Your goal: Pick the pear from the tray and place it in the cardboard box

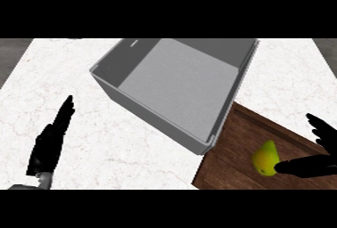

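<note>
I'm looking steeply down on a white marble counter (132,147) with faint pinkish veins; it fills most of my view. At the upper corners, past its edges, I see strips of grey floor (13,49). Light is even, with soft shadows.

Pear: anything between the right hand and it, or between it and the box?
Nothing visible. The right hand is open beside the pear on the tray. The grey box adjoins the tray, top open; only its near wall lies between.
</note>
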Controlling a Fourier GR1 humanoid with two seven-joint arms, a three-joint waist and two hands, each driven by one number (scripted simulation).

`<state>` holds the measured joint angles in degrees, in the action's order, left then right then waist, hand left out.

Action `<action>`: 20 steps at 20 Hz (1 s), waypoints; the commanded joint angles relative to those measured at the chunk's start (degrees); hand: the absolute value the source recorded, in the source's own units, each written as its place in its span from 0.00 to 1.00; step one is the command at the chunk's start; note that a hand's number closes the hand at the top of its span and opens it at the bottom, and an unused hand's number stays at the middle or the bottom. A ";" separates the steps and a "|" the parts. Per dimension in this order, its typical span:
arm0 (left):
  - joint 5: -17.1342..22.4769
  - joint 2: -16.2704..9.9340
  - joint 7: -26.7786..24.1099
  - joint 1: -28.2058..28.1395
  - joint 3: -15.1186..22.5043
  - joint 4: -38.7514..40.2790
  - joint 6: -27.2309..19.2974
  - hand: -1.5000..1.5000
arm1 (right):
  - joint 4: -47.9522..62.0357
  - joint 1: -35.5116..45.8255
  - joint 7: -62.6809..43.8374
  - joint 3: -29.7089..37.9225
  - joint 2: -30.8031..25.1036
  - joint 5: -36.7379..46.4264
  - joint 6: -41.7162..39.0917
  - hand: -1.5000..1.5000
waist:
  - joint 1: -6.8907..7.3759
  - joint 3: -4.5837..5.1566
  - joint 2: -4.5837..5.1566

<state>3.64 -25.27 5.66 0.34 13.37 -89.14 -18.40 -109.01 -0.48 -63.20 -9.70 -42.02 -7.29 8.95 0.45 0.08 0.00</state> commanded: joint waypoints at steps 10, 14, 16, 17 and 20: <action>0.18 -0.24 -4.06 -4.47 -3.32 -0.19 3.42 0.50 | -0.41 4.74 -17.23 -5.72 3.39 3.66 0.78 0.00 | 0.11 0.01 -0.13; -3.19 3.37 -0.73 2.33 -2.09 3.61 1.69 0.50 | 3.64 4.01 -11.95 -5.32 5.40 4.70 -0.64 0.00 | -0.52 -0.05 0.03; -2.09 1.96 -1.30 -1.36 -3.35 0.16 3.11 0.50 | 3.13 3.92 -13.48 -6.50 7.30 6.94 1.63 0.00 | -0.21 -0.05 -0.06; -3.04 3.65 -1.64 0.79 -2.70 3.65 3.04 0.50 | 3.76 3.25 -11.74 -5.76 7.01 7.29 0.77 0.00 | -0.51 -0.04 0.00; -1.92 2.19 -2.80 -2.51 -4.70 1.31 4.90 0.50 | 6.35 5.05 -10.98 -4.79 7.93 6.59 -1.08 0.00 | -0.18 -0.05 -0.02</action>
<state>1.34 -22.46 3.87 -0.91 10.25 -87.76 -15.35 -103.82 2.71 -66.14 -15.03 -35.68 -1.36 8.62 0.20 0.03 -0.02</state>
